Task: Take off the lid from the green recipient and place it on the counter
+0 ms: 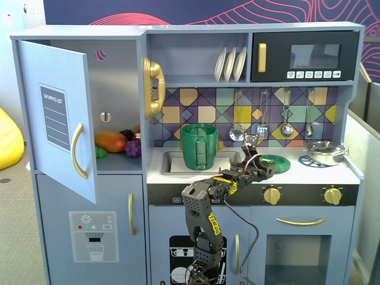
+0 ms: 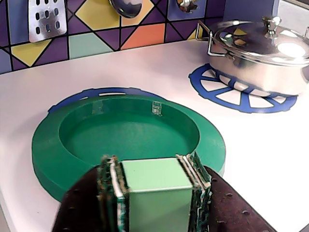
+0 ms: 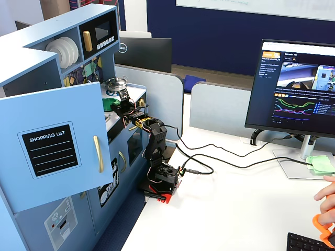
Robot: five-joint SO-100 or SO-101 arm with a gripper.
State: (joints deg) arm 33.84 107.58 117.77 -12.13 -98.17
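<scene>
Now arm stretched fwd, claw (image 1: 265, 164) over lid (image 2: 128, 140) on counter (image 2: 260, 145).

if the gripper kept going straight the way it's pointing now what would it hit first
Most likely the lid, lying flat on the counter right ahead of the gripper in the wrist view. Whether they already touch is unclear.

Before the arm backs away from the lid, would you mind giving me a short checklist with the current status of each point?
1. Lid off the green recipient: ok, the mouth is open.
2. Lid lying flat on the counter, on a blue burner ring: ok.
3. Lid apart from the silver pan: ok, bare white surface between them.
4. Gripper released from the lid rim: cannot tell, the fingers hide the contact.
5. Recipient upright in the sink: ok.
</scene>
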